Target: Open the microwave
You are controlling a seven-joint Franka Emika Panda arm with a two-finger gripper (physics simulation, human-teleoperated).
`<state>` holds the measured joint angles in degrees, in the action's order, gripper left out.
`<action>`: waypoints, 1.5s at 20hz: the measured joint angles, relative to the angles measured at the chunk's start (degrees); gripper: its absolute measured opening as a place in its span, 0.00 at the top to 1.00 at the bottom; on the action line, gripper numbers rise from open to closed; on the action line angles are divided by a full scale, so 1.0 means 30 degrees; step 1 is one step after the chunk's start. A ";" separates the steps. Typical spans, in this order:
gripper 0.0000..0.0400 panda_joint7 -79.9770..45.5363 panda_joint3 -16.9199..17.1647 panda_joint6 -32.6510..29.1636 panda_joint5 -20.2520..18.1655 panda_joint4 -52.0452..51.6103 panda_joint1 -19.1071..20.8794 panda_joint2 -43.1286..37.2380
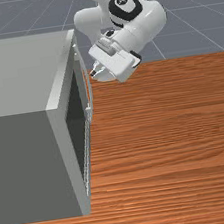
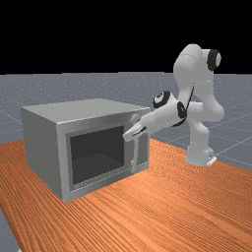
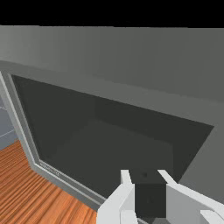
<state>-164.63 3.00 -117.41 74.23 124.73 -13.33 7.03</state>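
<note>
Your microwave point(image 2: 43, 147) sits on the surface point(image 2: 172, 202), with its door point(image 2: 98, 152) flush against the body; the far view shows the end effector point(image 2: 126, 136) in front of the door, crossing the upper part of the upright handle point(image 2: 135, 155); the front view places it just beside the handle, but you cannot confirm contact; its grip is apart; in the wrist view, you see the dark window point(image 3: 96, 135) beyond it.
</note>
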 joint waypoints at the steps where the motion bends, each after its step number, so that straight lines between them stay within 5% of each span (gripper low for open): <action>1: 1.00 -0.0459 -0.0155 0.2111 -0.0233 -0.0651 -0.0404 0.0616; 4: 1.00 -0.0459 -0.0312 0.5134 0.0357 -0.0818 -0.1092 0.0720; 10: 1.00 -0.0459 -0.0678 0.8331 0.3158 0.0849 -0.1802 0.0027; 14: 1.00 -0.0459 -0.1113 0.9773 0.3640 0.2202 -0.2377 -0.0105; 30: 1.00 -0.0459 -0.1734 1.0907 0.3610 0.5008 -0.3150 -0.0824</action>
<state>-166.00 -2.20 -84.69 85.06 139.76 -22.77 4.56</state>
